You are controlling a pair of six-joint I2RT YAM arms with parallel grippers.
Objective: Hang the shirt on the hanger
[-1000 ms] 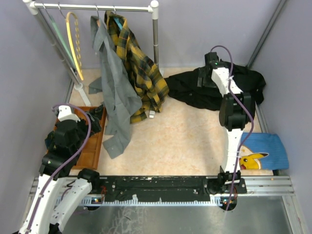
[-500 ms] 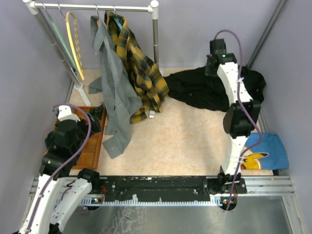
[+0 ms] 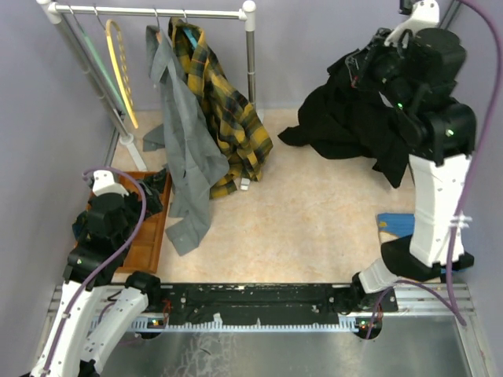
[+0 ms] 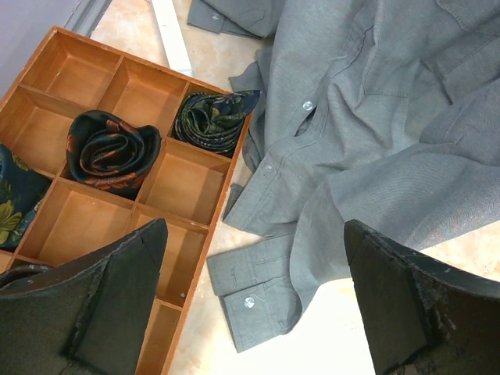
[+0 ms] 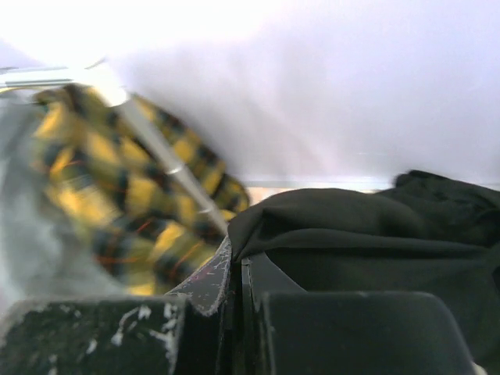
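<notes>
The black shirt (image 3: 346, 118) hangs from my right gripper (image 3: 366, 67), which is raised high at the back right; the lower folds still trail on the floor. In the right wrist view the jaws are shut (image 5: 241, 262) on a fold of the shirt (image 5: 351, 226). The yellow hanger (image 3: 119, 75) hangs on the rack at the far left, well away from the shirt. My left gripper (image 3: 149, 198) hovers open over the wooden tray, with nothing between its fingers (image 4: 258, 312).
A grey shirt (image 3: 185, 149) and a yellow-and-black plaid shirt (image 3: 224, 118) hang from the rack (image 3: 157, 12). The wooden tray (image 4: 78, 226) holds rolled ties (image 4: 109, 148). A blue printed cloth (image 3: 397, 224) lies behind the right arm.
My right gripper has shut on the black shirt and lifted it off the floor, rising up and toward the back. The left arm has not moved.
</notes>
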